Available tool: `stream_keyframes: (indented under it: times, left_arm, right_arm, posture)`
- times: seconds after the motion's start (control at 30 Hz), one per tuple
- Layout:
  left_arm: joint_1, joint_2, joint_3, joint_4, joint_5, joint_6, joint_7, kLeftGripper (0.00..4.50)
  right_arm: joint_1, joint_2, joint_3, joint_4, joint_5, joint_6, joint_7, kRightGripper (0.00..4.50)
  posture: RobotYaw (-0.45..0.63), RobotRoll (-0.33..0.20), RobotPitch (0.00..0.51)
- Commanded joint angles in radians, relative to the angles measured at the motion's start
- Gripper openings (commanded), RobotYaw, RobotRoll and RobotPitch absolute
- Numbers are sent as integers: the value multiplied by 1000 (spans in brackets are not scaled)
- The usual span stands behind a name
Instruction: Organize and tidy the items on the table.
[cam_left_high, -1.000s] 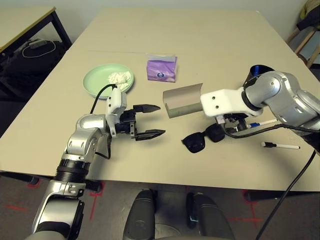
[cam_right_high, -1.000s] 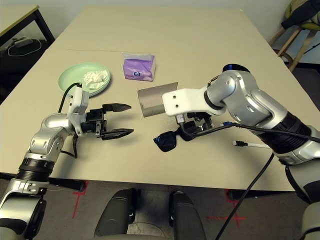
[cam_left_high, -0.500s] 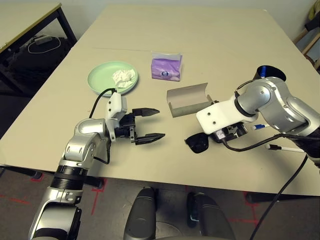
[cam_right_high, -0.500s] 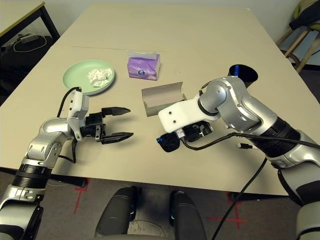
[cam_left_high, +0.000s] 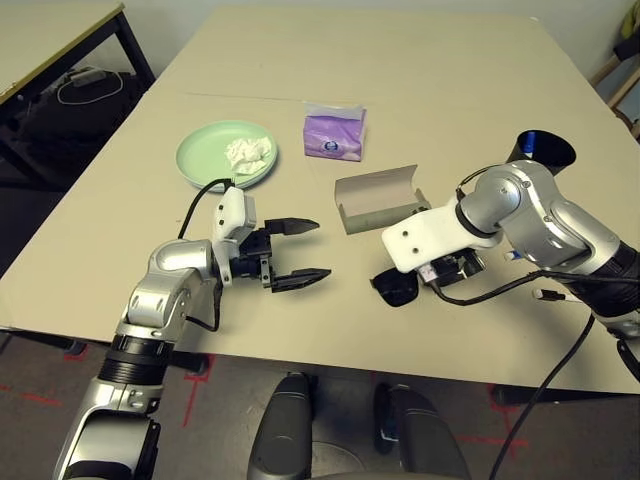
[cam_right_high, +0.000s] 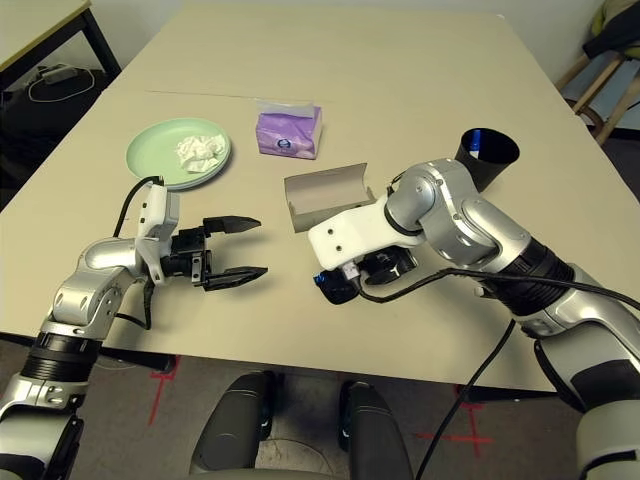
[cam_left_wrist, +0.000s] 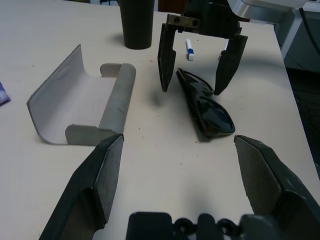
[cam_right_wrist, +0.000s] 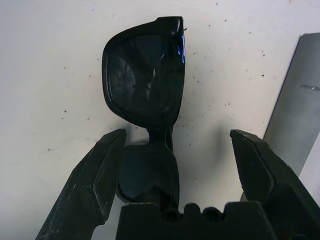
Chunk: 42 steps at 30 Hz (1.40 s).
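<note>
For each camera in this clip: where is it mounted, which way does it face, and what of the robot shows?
Left and right eye views: head camera, looking forward and down at the table; silver forearms, open left pincer.
Left wrist view: looks along the left pincer's fingers at the grey glasses case, black sunglasses and open right pincer.
Right wrist view: looks down between its own fingers at the sunglasses.
Shared: the sunglasses and case.

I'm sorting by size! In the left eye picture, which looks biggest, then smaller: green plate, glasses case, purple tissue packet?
1. Green plate
2. Glasses case, close behind, so unsure
3. Purple tissue packet
</note>
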Motion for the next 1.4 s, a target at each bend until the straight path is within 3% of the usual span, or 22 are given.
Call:
stream_keyframes:
  times: [0.03,0.3,0.37,0.43,0.7,0.73,1.07,1.4]
  left_arm:
    - [11,15,-7,-25,0,5,5,4474]
    - [10,22,-10,-29,1,6,14,4474]
    - [13,25,-9,-32,0,6,14,4500]
    - [16,27,-9,-36,-1,7,15,4500]
    - [19,27,-11,-31,0,4,17,4500]
    - [18,26,-12,-29,1,3,16,4500]
    - [-3,23,-14,-5,8,-5,14,4500]
    - [3,24,-10,-17,5,0,23,4500]
  right_arm:
    - [15,5,5,5,-8,-3,8,4500]
    - [23,15,4,25,-21,-9,7,4500]
    - [24,16,3,30,-23,-11,8,4121]
    - [25,16,2,34,-25,-16,8,3608]
    - [16,24,-7,41,-23,-22,8,501]
    - [15,24,-9,40,-22,-23,8,348]
    - [-3,28,-25,34,-9,-22,12,351]
    - [-154,76,-97,151,3,-63,-69,351]
  posture:
    - [296,0,172]
    - [297,0,176]
    - [298,0,174]
    - [298,0,174]
    - [292,0,165]
    - [290,0,164]
    - [282,0,145]
    - [270,0,118]
